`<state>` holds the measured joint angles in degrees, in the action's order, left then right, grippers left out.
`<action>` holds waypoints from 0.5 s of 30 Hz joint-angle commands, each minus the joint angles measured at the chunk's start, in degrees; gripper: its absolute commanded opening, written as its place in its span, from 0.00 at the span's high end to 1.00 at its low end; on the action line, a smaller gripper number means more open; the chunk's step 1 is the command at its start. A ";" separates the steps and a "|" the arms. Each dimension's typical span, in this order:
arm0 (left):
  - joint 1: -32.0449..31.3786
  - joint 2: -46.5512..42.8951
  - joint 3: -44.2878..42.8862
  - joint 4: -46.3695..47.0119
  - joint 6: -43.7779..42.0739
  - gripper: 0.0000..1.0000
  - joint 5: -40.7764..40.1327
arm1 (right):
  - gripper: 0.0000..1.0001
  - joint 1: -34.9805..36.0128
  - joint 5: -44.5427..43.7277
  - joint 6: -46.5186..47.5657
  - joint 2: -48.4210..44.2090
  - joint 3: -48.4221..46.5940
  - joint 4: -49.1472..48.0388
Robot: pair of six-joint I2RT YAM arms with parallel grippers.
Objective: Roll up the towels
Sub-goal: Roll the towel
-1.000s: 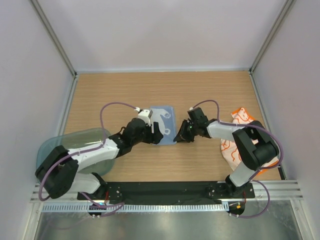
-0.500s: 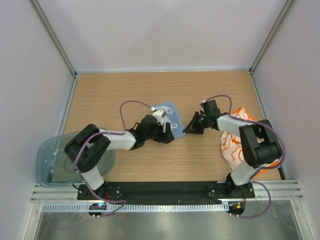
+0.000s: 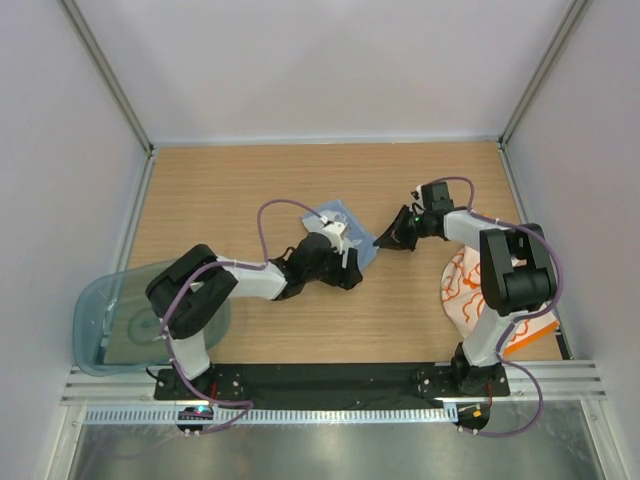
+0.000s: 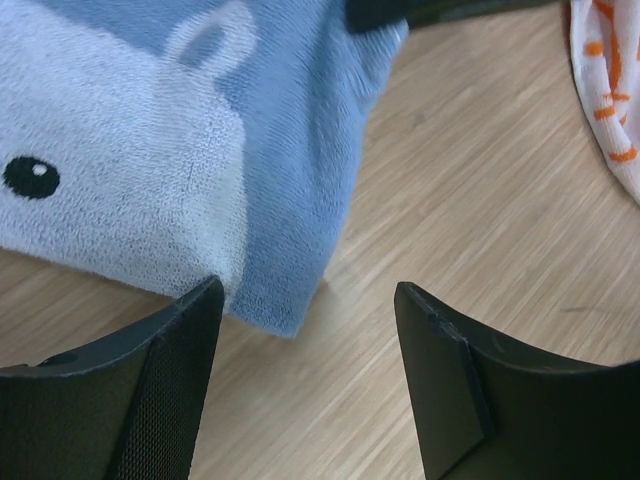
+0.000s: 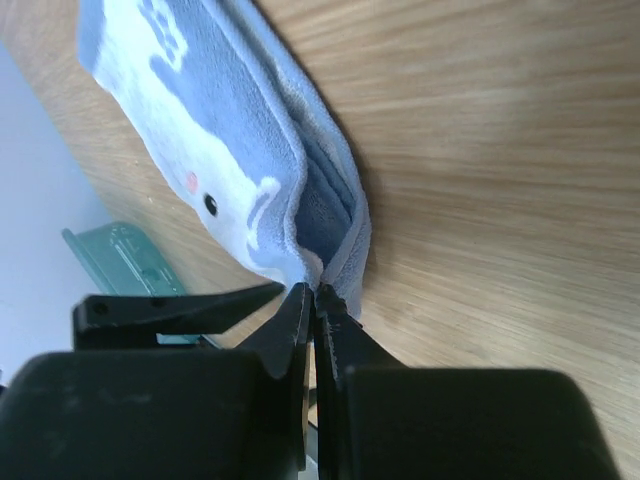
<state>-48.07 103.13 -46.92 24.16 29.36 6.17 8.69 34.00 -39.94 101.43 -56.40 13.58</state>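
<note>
Blue towel (image 4: 290, 150) lies mid-worktop (image 3: 250, 180), face print up. Right jaws closed on its right edge, a thin pinch where layers double. Left jaws open, straddling near corner, gripping nothing. We judge pull from right may slip pinch, or drag whole towel instead of rolling it, since nothing pins it. Right arm lies over orange-patterned towels (image 3: 465, 290); we fear a sweep snags them.

Stretched low, forward and inward, with left gripper (image 4: 308, 292) spread open and right gripper (image 5: 315, 293) pinched shut on a corner of the blue towel (image 4: 285, 100).
</note>
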 commanded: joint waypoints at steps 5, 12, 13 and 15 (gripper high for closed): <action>-4.74 6.01 -6.93 -11.74 -3.61 0.29 -9.39 | 0.99 -2.26 6.06 0.13 1.22 -6.17 1.97; -6.24 10.86 -11.79 -17.92 -4.05 0.37 -15.21 | 0.99 -3.15 8.10 0.13 2.90 -6.88 1.62; -6.24 11.30 -12.93 -18.88 -3.70 0.40 -16.01 | 0.99 -3.06 8.28 0.04 3.07 -6.97 1.71; -6.33 12.53 -13.81 -19.59 -3.52 0.45 -16.46 | 0.99 -3.15 8.54 0.13 3.25 -7.06 1.80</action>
<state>-54.28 111.55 -60.82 14.48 26.20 -6.83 5.50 39.81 -39.75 104.49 -61.45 15.11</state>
